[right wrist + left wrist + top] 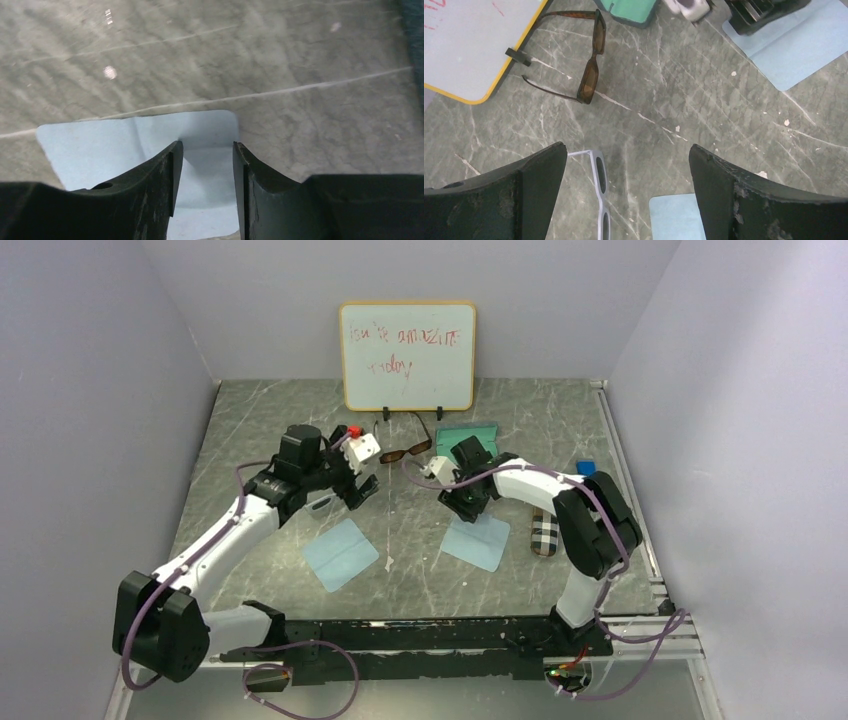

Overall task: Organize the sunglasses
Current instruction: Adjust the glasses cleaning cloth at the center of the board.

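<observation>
Left gripper (628,152) hangs wide open and empty, with the white sunglasses (600,192) lying on the table (724,125) just beside it, so I think it must slide over, go down and pinch them.

Top camera high, facing down, wrist cameras close over table (704,100), all sharing right blue cloth (100,145)

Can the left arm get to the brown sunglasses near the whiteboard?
Probably yes. The left gripper is open and aimed over bare table toward the brown sunglasses, with nothing between. Only the whiteboard's foot, sitting between their arms, might crowd a grasp.
</observation>
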Controlling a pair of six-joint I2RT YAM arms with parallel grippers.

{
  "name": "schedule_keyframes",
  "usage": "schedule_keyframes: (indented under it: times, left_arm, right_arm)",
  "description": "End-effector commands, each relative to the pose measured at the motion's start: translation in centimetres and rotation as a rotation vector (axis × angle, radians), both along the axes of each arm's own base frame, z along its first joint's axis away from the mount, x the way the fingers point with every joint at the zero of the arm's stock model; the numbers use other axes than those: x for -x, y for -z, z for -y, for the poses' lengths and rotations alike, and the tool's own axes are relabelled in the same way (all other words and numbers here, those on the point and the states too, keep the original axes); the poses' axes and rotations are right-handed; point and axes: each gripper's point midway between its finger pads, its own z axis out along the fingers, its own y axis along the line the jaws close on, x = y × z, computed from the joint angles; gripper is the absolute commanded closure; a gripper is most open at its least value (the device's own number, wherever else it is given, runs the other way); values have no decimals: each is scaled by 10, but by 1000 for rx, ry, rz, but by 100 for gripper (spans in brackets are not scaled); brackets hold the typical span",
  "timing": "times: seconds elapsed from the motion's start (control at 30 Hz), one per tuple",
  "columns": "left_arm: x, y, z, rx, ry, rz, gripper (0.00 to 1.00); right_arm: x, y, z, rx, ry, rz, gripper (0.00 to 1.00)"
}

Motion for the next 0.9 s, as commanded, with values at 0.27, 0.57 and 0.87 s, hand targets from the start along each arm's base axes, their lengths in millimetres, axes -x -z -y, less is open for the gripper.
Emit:
schedule_keyframes:
  times: [0.27,0.57,0.87]
  left_arm:
    - [4,2,-2,10,-14,6,3]
    - [3,2,-1,17,-14,2,3]
    - [4,3,1,22,-10,-3,3]
  right_arm:
    - [-30,-10,-19,-118,25,9,56]
    - [-24,8,-18,-93,31,-55,70]
    - [-20,12,-17,-94,20,-72,92]
